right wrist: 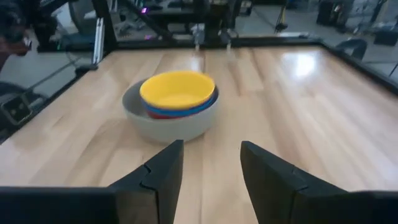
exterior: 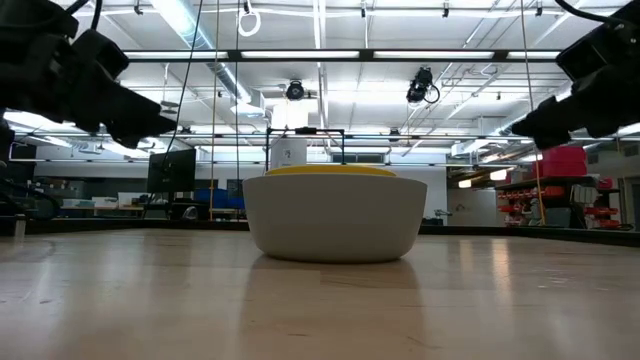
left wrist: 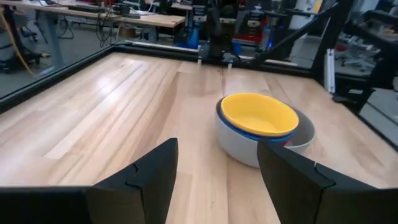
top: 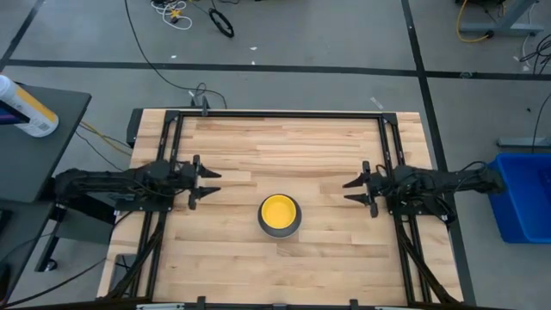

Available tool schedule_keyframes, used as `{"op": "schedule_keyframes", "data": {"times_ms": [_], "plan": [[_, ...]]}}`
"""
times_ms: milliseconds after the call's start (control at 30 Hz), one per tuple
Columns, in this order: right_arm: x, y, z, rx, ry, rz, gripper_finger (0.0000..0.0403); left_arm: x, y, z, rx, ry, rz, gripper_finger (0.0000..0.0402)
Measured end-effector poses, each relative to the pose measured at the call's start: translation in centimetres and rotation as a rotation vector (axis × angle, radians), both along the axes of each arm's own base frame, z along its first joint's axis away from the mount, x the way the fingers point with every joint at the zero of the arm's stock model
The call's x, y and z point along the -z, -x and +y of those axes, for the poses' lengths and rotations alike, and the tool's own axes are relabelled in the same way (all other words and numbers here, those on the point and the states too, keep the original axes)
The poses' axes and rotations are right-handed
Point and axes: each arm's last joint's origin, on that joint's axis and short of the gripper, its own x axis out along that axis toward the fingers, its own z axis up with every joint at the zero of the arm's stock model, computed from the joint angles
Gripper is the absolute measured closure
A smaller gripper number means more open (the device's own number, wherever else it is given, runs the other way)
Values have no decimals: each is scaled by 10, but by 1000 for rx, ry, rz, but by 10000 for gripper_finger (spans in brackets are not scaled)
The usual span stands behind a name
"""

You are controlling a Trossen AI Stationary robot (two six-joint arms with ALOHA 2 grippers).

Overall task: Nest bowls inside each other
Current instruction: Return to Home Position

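The bowls stand as one stack (top: pixel 281 214) on the table's middle, toward the near edge. The grey bowl (exterior: pixel 335 217) is outermost and rests on its base; a yellow bowl (left wrist: pixel 259 114) sits on top inside it, with blue (right wrist: pixel 194 108) and red (right wrist: pixel 163 114) rims showing under it. My left gripper (top: pixel 211 184) hovers open over the table's left side, fingers pointing toward the stack. My right gripper (top: pixel 349 190) hovers open at the right, also pointing toward the stack. Neither touches a bowl.
A black metal frame (top: pixel 280 114) runs around the wooden table (top: pixel 284 146). Bare wood lies between each gripper and the stack. A blue bin (top: pixel 523 195) stands on the floor beyond the right edge, and a dark side table with a bottle (top: pixel 26 105) stands at the left.
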Motion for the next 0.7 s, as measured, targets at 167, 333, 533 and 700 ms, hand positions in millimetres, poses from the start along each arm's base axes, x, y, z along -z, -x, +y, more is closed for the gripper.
{"op": "schedule_keyframes", "data": {"times_ms": [167,333,533,700], "plan": [[0,7,3,-30,-31,103,235,-4,2,-1,32,-2,-41,175],[-7,18,6,-46,-40,53,232,-12,8,-3,90,-30,-110,173],[-7,19,9,-15,0,46,233,-17,13,-4,98,-25,-118,175],[-9,18,10,43,13,8,237,-15,11,-2,29,-14,-160,173]]}}
